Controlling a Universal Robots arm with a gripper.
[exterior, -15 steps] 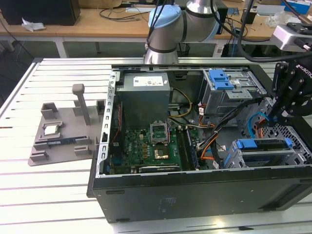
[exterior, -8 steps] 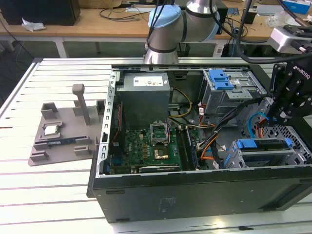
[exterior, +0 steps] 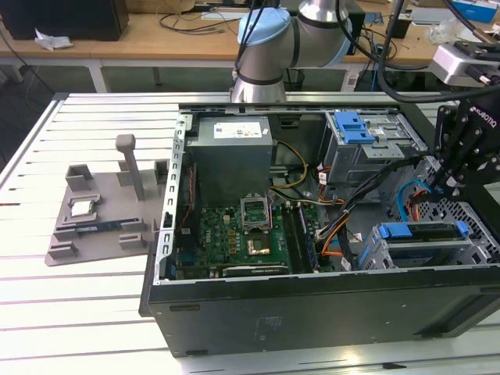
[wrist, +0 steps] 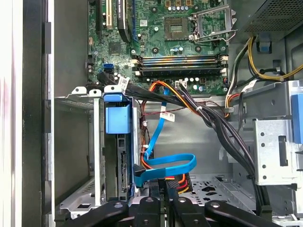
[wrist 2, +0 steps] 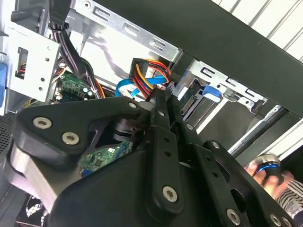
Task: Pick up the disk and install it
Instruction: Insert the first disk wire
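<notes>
The gripper [wrist: 163, 201], jaws clenched together on nothing, hangs inside the open case [exterior: 312, 312]. The disk [wrist: 120, 156] apparently sits edge-on in its bay just beside the jaws; seating demands square, cable-clear pressure.

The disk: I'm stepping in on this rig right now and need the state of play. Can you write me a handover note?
Pincer: shut, holding nothing, beside the blue data cable inside the case.
Disk: in its blue bracket, sitting in the drive cage at the exterior view's right.
Done: disk apparently picked up and slotted in.
Left: cannot tell whether it is fully seated or cabled.
</notes>
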